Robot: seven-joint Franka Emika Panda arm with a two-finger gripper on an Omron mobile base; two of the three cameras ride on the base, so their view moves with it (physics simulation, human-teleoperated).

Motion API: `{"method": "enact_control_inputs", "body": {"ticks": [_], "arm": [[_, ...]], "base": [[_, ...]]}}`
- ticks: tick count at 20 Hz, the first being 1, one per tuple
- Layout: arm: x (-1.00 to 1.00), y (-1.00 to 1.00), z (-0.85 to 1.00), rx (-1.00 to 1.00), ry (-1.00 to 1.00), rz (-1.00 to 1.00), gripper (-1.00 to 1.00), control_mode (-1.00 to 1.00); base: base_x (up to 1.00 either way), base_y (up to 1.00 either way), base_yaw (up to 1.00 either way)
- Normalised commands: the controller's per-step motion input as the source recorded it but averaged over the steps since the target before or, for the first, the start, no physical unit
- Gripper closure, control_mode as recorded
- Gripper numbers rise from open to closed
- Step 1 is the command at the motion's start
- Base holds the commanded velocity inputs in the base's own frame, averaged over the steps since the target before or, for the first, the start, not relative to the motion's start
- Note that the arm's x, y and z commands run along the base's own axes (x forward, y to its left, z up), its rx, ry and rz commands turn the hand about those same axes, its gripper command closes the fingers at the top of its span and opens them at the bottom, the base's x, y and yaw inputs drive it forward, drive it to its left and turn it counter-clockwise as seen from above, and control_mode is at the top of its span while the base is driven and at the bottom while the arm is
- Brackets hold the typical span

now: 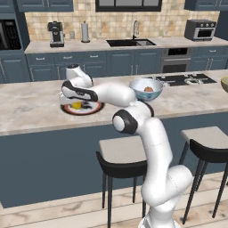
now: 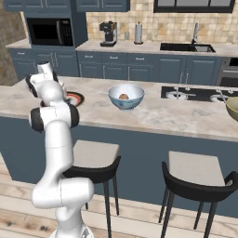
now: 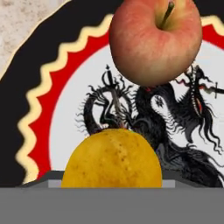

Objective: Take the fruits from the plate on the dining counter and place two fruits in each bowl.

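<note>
The robot's jaws (image 1: 73, 103) are low over the plate (image 1: 91, 109) on the dining bench (image 1: 31, 107). In the hand view the yellow lemon (image 3: 112, 158) sits right at the jaws, at the bottom middle, very close. I cannot tell if the jaws are open or squeezing the lemon, since the tips are hidden behind it.

Past the lemon, farther out from the jaws, lies a red apple (image 3: 155, 41) with its stem pointing up and away. The two fruits are apart, with a bit of white plate showing between them. The plate (image 3: 57, 78) has a black rim, a cream zigzag line, a red ring, and a white middle with a dark dragon-like drawing.

In the left base view the lemon (image 1: 76, 105) shows as a small yellow spot under the hand. To the right of the jaws, near the plate but not touching it, stands the light blue and white bowl (image 1: 145, 90) with one reddish-brown fruit (image 1: 148, 89) inside. Much farther right, at the edge of the picture, is the olive green bowl (image 1: 225, 83). Two stools (image 1: 121, 158) stand in front of the bench
</note>
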Motion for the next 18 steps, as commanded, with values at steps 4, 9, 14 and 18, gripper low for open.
{"method": "enact_control_inputs", "body": {"ticks": [4,9,14,18], "arm": [[-0.26,-0.81,0.35,0.00,0.00,0.00,1.00,-1.00],[-0.38,-0.97,0.31,0.00,0.00,0.00,1.00,-1.00],[-0.64,-0.89,0.43,0.00,0.00,0.00,1.00,-1.00],[-0.63,-0.70,0.49,0.03,0.00,0.00,1.00,-1.00]], "base": [[0.00,0.00,0.00],[0.00,0.00,0.00],[0.00,0.00,0.00],[0.00,0.00,0.00]]}}
